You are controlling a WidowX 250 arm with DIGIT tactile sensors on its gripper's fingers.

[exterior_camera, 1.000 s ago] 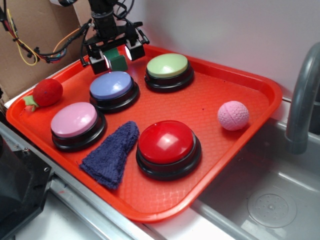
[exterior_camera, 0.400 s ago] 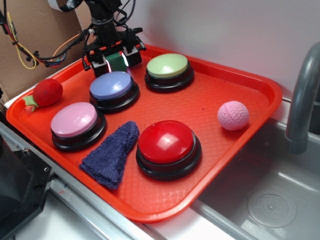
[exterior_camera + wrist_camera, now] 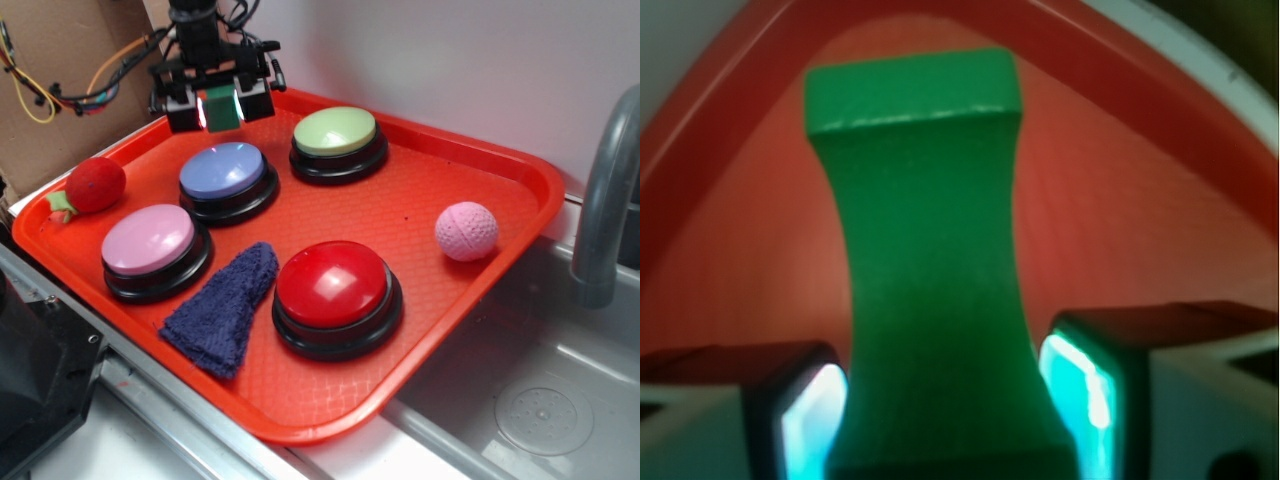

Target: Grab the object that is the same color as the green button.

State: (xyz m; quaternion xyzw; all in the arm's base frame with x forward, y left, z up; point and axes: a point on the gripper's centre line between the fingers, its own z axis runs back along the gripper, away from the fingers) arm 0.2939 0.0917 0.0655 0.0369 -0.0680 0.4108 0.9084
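The object, a small dark green block [image 3: 222, 108], sits between the fingers of my gripper [image 3: 219, 103], which is shut on it, just above the tray's back left corner. In the wrist view the green block [image 3: 920, 250] fills the centre, waisted in the middle, with my gripper [image 3: 945, 400] closed on its near end and red tray below it. The green button [image 3: 335, 132], a pale lime dome on a black base, stands on the tray to the right of the gripper.
The red tray [image 3: 520, 175] also holds a blue-lavender button [image 3: 222, 170], a pink button [image 3: 148, 240], a red button [image 3: 333, 285], a dark blue cloth [image 3: 222, 308], a pink ball [image 3: 466, 231] and a red strawberry toy [image 3: 93, 186]. A grey faucet [image 3: 605, 200] and sink [image 3: 540, 400] lie to the right.
My gripper has closed on the green block and moved up and slightly left with it, away from the blue-lavender button.
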